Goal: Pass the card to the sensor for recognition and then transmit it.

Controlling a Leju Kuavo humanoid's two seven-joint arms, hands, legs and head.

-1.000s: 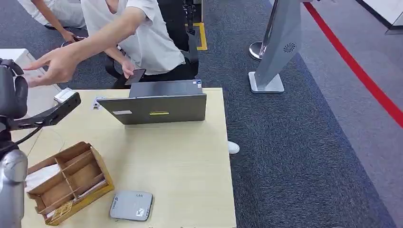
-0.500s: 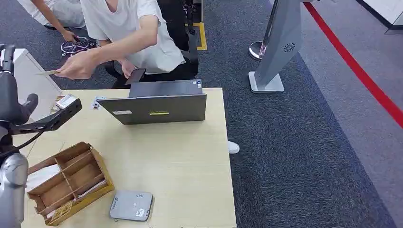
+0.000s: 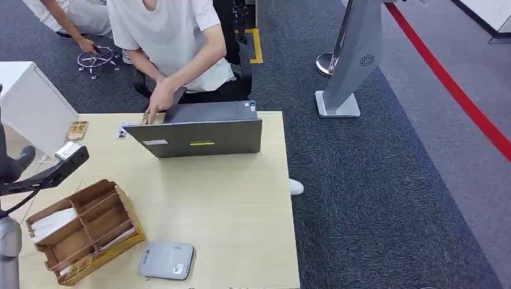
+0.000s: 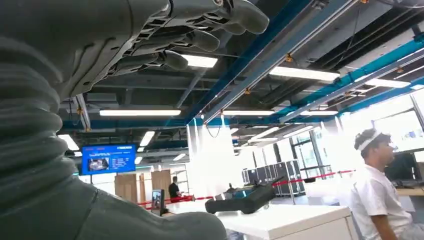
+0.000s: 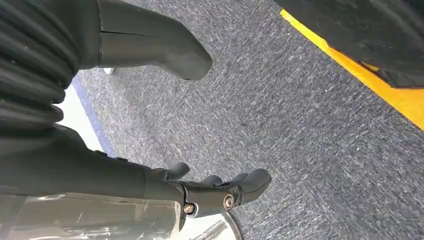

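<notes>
My left hand (image 3: 11, 164) is raised at the table's left edge. In the left wrist view the left hand (image 4: 150, 35) has its fingers stretched out against the ceiling and holds nothing. My right hand (image 5: 125, 175) hangs over grey carpet, thumb and fingers apart, with nothing in it. The grey card sensor (image 3: 167, 260) lies flat near the table's front edge. A person in a white shirt (image 3: 175, 42) sits behind the laptop (image 3: 199, 137); the person's hand (image 3: 155, 103) rests at the laptop's far left corner. I cannot tell whether it holds a card. A small tan card (image 3: 77, 129) lies at the table's far left.
An open cardboard divider box (image 3: 84, 229) with several compartments stands left of the sensor. A white cabinet (image 3: 30, 102) adjoins the wooden table (image 3: 241, 205) at the far left. A grey kiosk stand (image 3: 352, 60) rises on the carpet to the right, beside a red floor line.
The person's arm, which reached towards my left hand and drew back holding a card, has come down to the laptop's corner. My left hand has sunk lower and further left.
</notes>
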